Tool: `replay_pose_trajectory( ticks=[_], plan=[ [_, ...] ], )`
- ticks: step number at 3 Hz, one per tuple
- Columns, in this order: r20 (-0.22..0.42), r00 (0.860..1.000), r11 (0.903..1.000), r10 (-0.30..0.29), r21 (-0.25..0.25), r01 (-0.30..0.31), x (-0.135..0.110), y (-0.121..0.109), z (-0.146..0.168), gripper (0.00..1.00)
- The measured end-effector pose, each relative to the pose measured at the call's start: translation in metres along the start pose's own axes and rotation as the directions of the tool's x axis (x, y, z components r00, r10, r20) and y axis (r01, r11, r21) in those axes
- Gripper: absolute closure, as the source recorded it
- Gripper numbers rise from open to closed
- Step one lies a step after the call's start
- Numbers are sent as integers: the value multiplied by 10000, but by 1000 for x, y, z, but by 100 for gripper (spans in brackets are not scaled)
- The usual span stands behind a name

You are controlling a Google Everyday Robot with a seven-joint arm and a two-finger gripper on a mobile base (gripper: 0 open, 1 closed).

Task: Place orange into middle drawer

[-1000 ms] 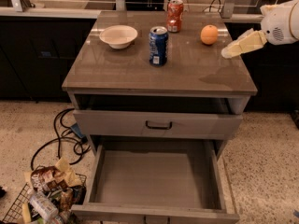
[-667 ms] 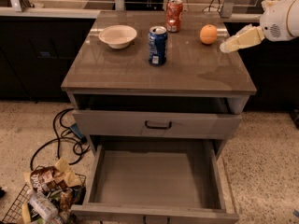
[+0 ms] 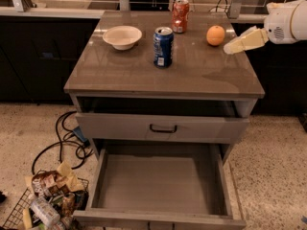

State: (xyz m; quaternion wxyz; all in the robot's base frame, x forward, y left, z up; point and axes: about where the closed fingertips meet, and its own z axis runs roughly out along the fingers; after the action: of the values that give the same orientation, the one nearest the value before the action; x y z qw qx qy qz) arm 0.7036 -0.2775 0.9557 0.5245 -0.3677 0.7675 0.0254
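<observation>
The orange (image 3: 216,35) sits on the cabinet top (image 3: 192,71) near its back right corner. My gripper (image 3: 229,48) reaches in from the right, its pale tip just right of and slightly in front of the orange, apart from it and holding nothing. The middle drawer (image 3: 158,183) is pulled wide open below, its flat grey floor bare. Above it is a closed grey drawer front (image 3: 120,126) with a black bar handle.
On the cabinet top stand a blue soda can (image 3: 163,47), a red-orange soda can (image 3: 180,16) and a white bowl (image 3: 122,36). A wire basket of snack packets (image 3: 45,202) and black cables (image 3: 67,143) lie on the floor at the left.
The gripper has drifted slightly nearer the orange. The orange, cans and bowl have not moved.
</observation>
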Motion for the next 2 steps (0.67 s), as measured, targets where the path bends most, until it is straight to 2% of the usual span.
replay_pose_trajectory(
  ticks=[1,2],
  plan=[
    [509,9968,9981,612,-99,-608,7,-13,37,0],
    [1111,9845,9907,1360,-223,-1343,20,-29,82,0]
  ],
)
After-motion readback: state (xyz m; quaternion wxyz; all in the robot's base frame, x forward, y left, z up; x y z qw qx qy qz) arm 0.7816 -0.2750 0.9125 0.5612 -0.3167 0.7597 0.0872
